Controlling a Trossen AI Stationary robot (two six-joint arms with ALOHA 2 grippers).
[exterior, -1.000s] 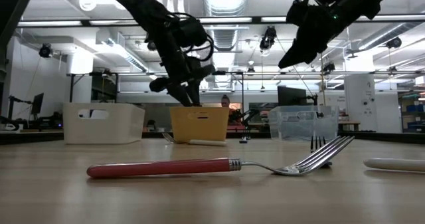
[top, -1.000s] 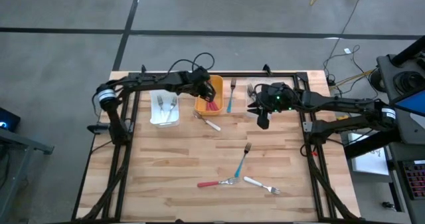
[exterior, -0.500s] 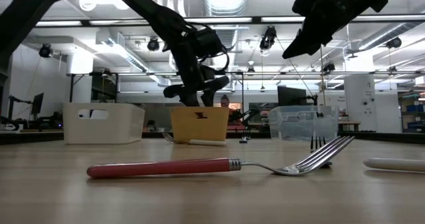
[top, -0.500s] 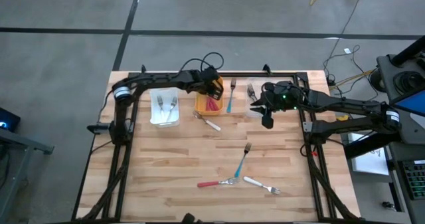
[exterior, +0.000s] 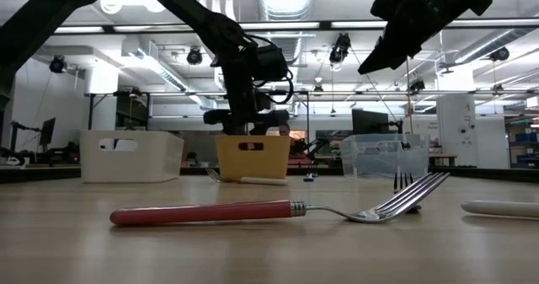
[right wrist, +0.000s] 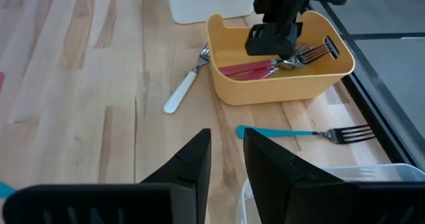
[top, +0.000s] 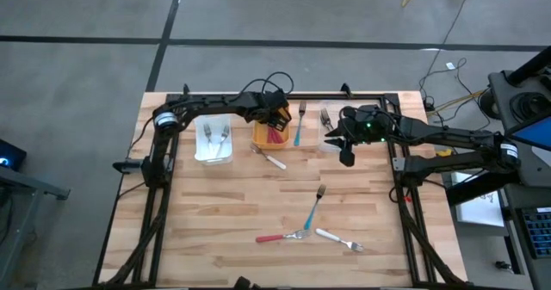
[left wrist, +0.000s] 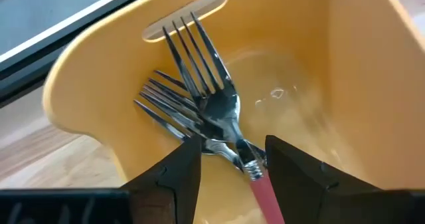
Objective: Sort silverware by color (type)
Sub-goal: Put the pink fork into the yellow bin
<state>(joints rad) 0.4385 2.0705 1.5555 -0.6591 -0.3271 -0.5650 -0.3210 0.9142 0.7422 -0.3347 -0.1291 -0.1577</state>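
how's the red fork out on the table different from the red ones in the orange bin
The lone red-handled fork lies flat on the bare wood at the near part of the table; the red-handled forks are piled inside the orange bin at the far side. The lone one is unsorted, the binned ones are sorted. Both have red handles and silver heads.
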